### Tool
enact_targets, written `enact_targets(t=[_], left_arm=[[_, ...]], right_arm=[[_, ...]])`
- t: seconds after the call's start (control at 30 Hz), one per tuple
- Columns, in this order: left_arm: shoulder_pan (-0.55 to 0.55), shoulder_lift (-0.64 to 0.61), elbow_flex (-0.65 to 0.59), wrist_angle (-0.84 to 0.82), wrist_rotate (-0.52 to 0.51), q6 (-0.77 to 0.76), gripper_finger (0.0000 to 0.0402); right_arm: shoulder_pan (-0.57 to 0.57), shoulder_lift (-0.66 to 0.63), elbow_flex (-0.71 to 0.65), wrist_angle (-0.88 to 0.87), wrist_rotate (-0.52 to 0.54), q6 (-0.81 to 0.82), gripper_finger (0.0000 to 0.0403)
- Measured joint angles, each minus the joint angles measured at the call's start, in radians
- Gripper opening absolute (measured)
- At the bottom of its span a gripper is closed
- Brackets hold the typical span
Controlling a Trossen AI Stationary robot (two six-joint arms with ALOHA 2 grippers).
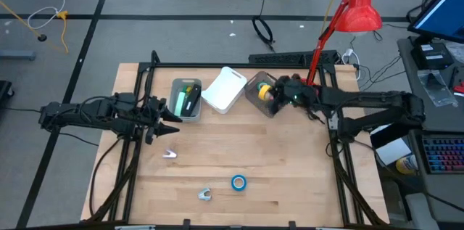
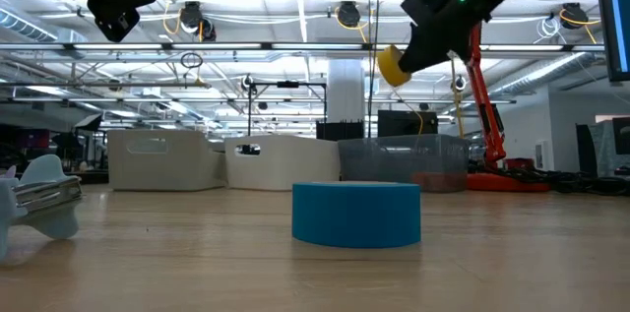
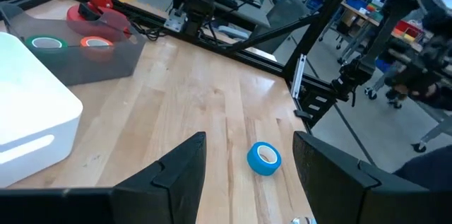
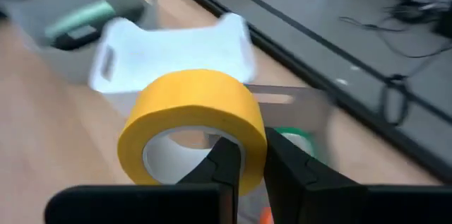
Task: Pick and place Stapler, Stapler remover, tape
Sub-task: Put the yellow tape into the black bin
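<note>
While pinching a yellow tape roll (image 4: 192,128), the right claw (image 4: 248,155) hangs over the clear bin (image 1: 258,93).
A green roll (image 4: 295,140) lies below in that bin; the white bin (image 1: 224,89) sits beside it. The left claw (image 3: 248,173), spread, hovers above the table (image 1: 290,165), the blue roll (image 1: 239,182) ahead.

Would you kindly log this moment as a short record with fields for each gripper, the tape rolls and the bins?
right gripper: shut on the yellow tape roll, held above the clear bin
left gripper: open, empty, raised over the table's left side
blue tape roll: lying flat on the table
clear bin contents: green roll, orange roll
white bin: between grey bin and clear bin
</note>
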Motion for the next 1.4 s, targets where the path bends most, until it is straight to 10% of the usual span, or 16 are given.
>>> enact_targets(t=[1.4], left_arm=[[0.0,0.0,0.0,0.002,-0.158,-0.038,0.0214]], right_arm=[[-0.378,0.519,0.37,-0.571,-0.418,-0.674,0.0031]])
